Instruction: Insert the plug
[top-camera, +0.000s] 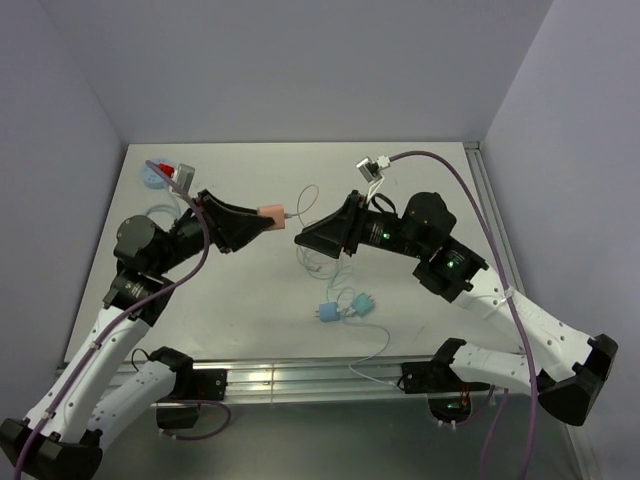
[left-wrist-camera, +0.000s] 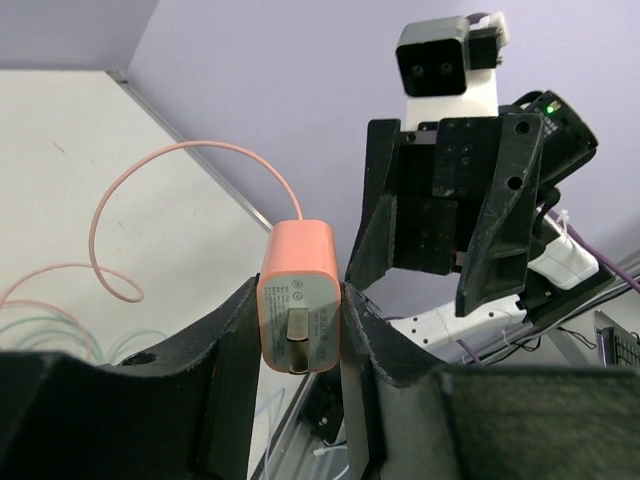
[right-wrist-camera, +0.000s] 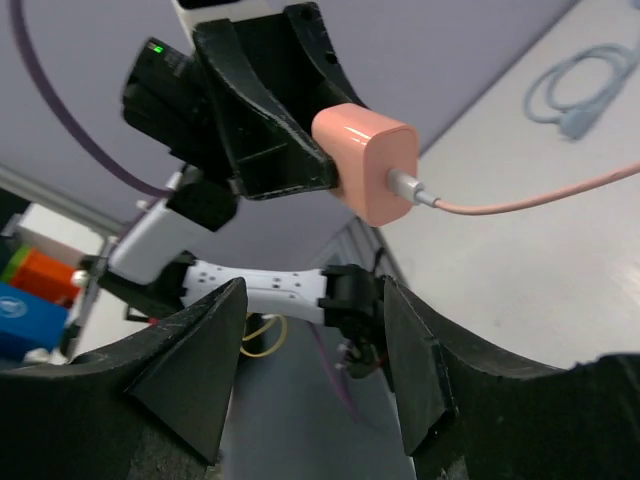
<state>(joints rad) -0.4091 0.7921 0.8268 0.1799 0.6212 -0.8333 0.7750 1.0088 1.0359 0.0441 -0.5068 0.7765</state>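
A pink charger block (top-camera: 270, 214) is clamped between the jaws of my left gripper (top-camera: 262, 222) and held above the table. In the left wrist view the block (left-wrist-camera: 300, 295) sits between the two black fingers (left-wrist-camera: 232, 345), with its label face and metal prong toward the camera. A pink cable (right-wrist-camera: 520, 200) runs from a silver plug (right-wrist-camera: 410, 187) seated in the block (right-wrist-camera: 365, 160). My right gripper (top-camera: 300, 240) is open and empty, facing the block a short way to its right; its jaws (right-wrist-camera: 310, 340) stand wide apart level with the block.
Two small light-blue chargers (top-camera: 327, 312) (top-camera: 362, 301) with thin white cables lie on the table near the front. A blue cable coil (top-camera: 155, 178) lies at the back left, also in the right wrist view (right-wrist-camera: 585, 90). Pale purplish-grey walls enclose the table.
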